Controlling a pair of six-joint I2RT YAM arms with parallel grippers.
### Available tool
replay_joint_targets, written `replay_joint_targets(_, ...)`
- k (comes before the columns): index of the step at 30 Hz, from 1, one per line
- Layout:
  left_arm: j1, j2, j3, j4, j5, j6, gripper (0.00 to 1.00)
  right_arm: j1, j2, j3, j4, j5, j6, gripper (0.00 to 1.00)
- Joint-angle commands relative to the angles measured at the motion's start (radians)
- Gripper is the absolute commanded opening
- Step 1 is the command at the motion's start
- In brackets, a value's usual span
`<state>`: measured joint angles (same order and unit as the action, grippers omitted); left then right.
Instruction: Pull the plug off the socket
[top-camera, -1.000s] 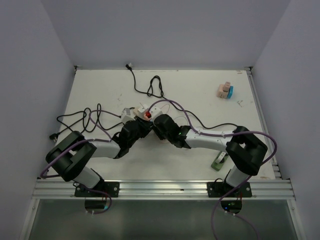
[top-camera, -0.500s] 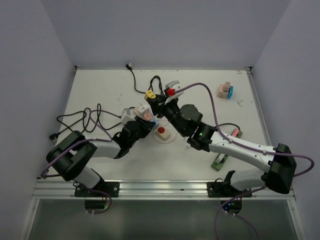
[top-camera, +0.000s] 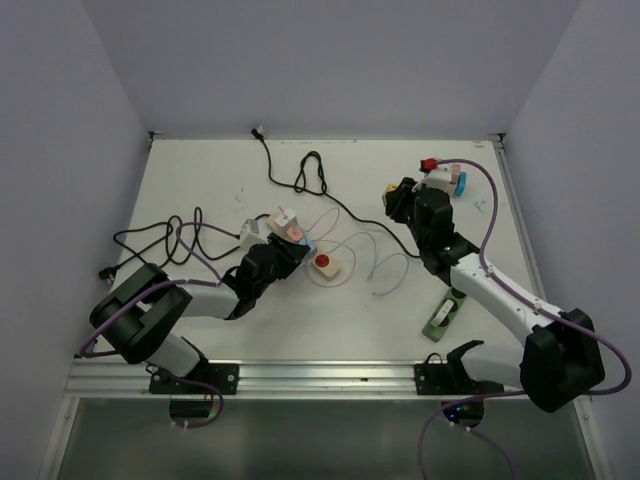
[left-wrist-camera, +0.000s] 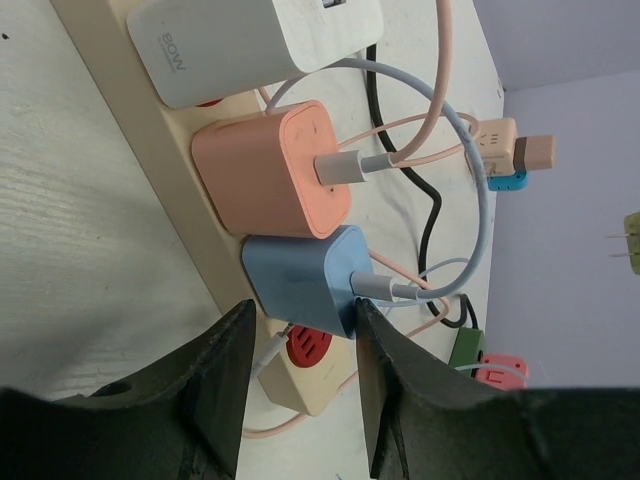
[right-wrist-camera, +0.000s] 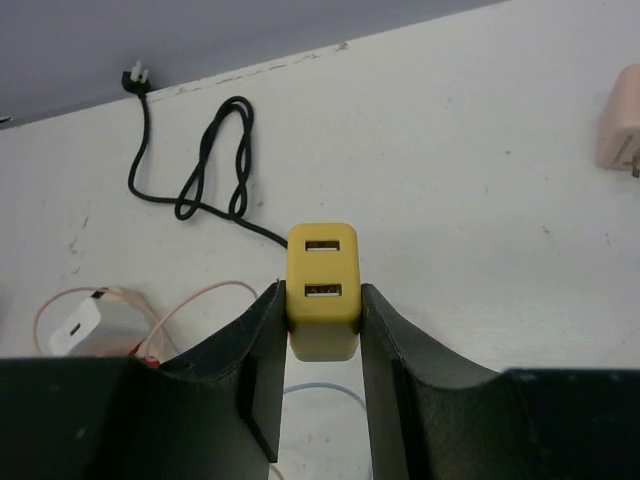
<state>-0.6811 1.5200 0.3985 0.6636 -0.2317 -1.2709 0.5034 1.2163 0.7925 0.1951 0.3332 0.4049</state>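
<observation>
Yellow USB charger (right-wrist-camera: 322, 265) was clamped tight in my right gripper (right-wrist-camera: 322, 310), well clear of power strip (left-wrist-camera: 155, 150); pull looked done, next was setting it on surface (right-wrist-camera: 480, 150).

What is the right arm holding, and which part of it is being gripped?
The right tool pinches a yellow charger plug by its two opposite sides, low on its body; the end with the two slots sticks out free.

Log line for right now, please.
left gripper: open at power strip | right gripper: holds yellow plug, clear of strip | status: unplugged
</observation>
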Motion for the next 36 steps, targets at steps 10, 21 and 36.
replay_joint_targets(10, 0.0, 0.063, -0.079, -0.322, 0.048, 0.113, 0.51, -0.379, 0.342, 0.0, 0.214, -0.431, 0.324, 0.0)
replay_joint_targets(21, 0.012, 0.045, -0.113, -0.262, 0.066, 0.117, 0.59, -0.433, 0.441, -0.03, 0.194, -0.398, 0.332, 0.75)
replay_joint_targets(36, 0.034, -0.147, -0.21, -0.093, 0.124, 0.208, 0.95, -0.076, 0.155, 0.12, -0.106, -0.249, -0.084, 0.84)
